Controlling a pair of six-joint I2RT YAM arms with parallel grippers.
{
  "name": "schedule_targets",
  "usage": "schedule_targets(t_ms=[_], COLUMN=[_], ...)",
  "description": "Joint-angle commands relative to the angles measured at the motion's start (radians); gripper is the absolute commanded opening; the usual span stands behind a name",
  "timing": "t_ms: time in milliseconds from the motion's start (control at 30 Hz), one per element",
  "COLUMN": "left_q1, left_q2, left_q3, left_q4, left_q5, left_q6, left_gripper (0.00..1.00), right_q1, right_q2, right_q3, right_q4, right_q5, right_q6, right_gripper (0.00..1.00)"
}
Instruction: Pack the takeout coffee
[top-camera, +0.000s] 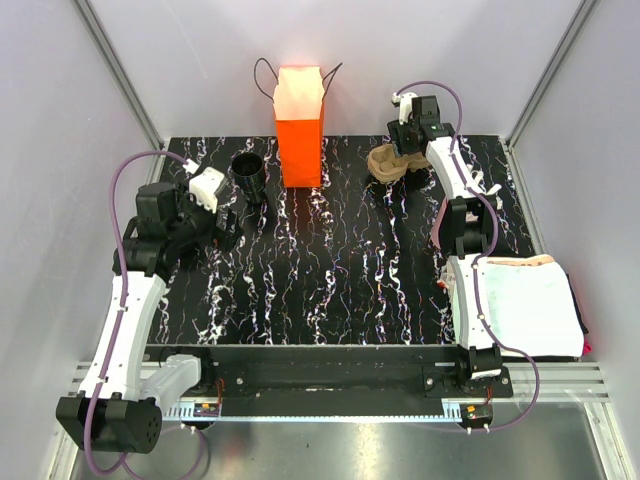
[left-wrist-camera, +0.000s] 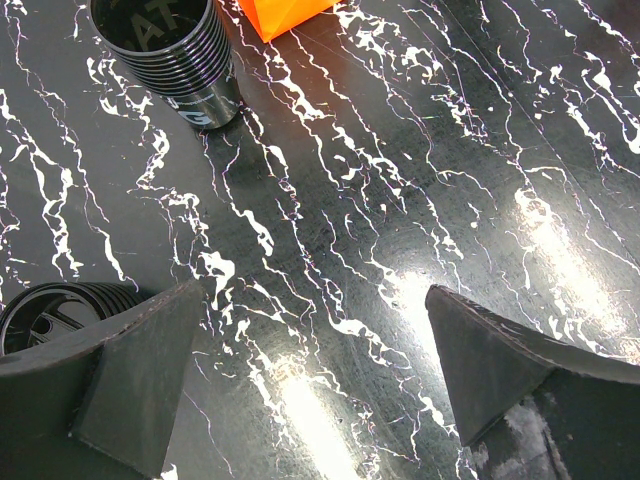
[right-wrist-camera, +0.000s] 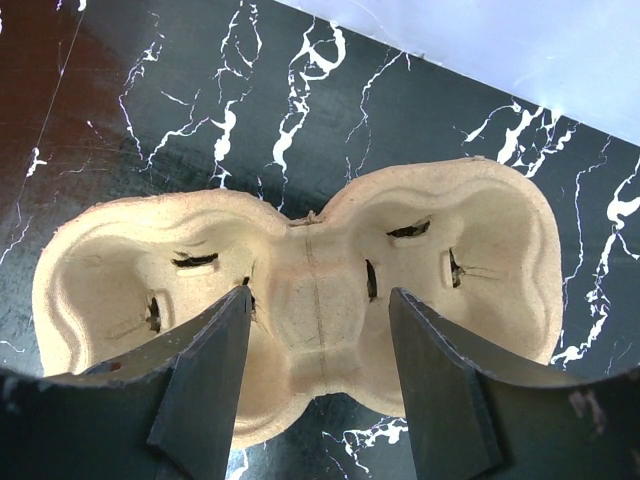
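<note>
- While the right gripper (right-wrist-camera: 320, 296) hangs unclenched over the pulp tray (right-wrist-camera: 480, 250), the takeout coffee (top-camera: 247, 172) stands beside the orange bag (top-camera: 299, 125).
- The left gripper (left-wrist-camera: 312, 300) is spread wide and empty; centre it on the cup before closing.

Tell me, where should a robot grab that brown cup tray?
Probably the narrow middle ridge of the pulp tray, from straight above: it lies flat, wells up, and the ridge fits between open jaws, as the right gripper straddling it shows.
</note>
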Motion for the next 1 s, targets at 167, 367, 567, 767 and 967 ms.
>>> schedule_targets(t_ms=[167, 367, 567, 767, 967], left_q1=[0.008, 0.008, 0.010, 0.010, 0.010], left_q2=[-0.006, -0.006, -0.008, -0.005, -0.005], left_q3=[-0.012, -0.012, -0.012, -0.012, -0.012], left_q4=[0.044, 0.045, 0.044, 0.044, 0.045], left_q5=[0.029, 0.029, 0.030, 0.030, 0.032], left_q6=[-0.003, -0.004, -0.006, -0.004, -0.004], left_gripper=[0.99, 0.99, 0.99, 0.99, 0.99], right_q1=[-0.012, -0.016, -0.017, -0.017, -0.017], right_q2=[-0.021, -0.018, -0.019, -0.015, -0.006], right_q3=[0.010, -0.002, -0.013, -0.015, -0.016], right_q4=[0.014, 0.013, 0.010, 0.010, 0.005], right_q5=[-0.020, -0.028, -0.046, -0.060, -0.060], right_q6=[-0.003, -0.002, -0.002, 0.003, 0.000], right_gripper=[0.64, 0.64, 0.63, 0.62, 0.62])
